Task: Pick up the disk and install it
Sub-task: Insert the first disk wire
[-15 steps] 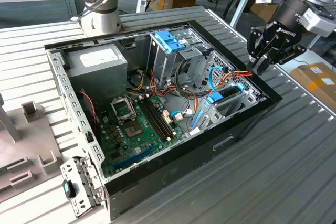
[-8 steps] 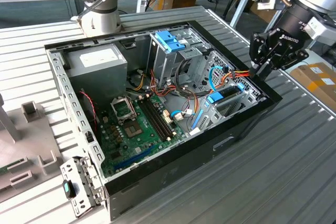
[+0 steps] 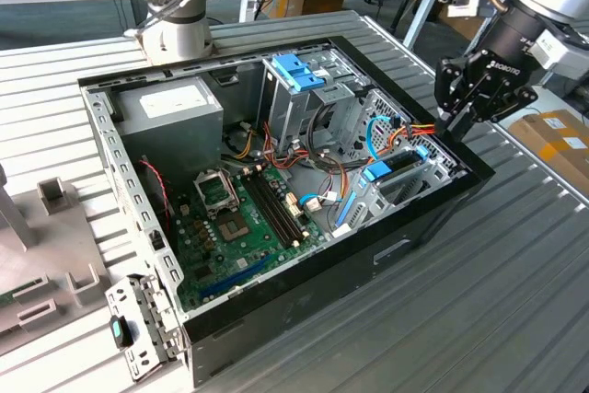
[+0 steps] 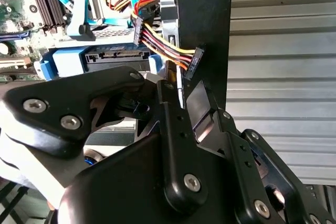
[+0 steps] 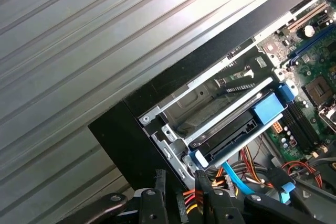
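The disk (image 3: pixel 394 170) sits in the case's (image 3: pixel 368 255) right bay; the tool (image 3: pixel 474 103), fingers part open and empty, hovers beside it (press squarely, avoiding cables (image 3: pixel 409 131)).

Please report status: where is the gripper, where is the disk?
Gripper at case's corner, holding nothing, fingers close together. Disk sits in the bay. Loose cables beside fingertips.
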Robot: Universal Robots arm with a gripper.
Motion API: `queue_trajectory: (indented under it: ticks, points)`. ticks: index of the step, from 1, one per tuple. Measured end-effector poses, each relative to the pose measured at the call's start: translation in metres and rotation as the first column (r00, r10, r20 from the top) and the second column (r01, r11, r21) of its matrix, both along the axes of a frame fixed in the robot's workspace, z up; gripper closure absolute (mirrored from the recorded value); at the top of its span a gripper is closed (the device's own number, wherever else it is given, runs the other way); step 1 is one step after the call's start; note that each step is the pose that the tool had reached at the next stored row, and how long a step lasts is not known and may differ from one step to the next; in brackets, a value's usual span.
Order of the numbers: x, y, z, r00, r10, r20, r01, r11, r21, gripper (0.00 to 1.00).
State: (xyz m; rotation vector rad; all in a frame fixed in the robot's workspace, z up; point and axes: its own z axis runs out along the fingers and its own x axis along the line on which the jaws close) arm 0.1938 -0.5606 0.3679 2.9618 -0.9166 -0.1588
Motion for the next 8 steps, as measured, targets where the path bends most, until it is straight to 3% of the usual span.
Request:
queue_trajectory:
  ticks: [6,7,8]
  points:
    - [0.0,0.0009,-0.0004,1.0,0.0,0.0,0.0,1.0,0.0004,0.65]
    - [0.0,0.0009,-0.0003,1.0,0.0,0.0,0.0,1.0,0.0003,0.78]
    - [0.0,0.0009,-0.0003,1.0,0.0,0.0,0.0,1.0,0.0004,0.84]
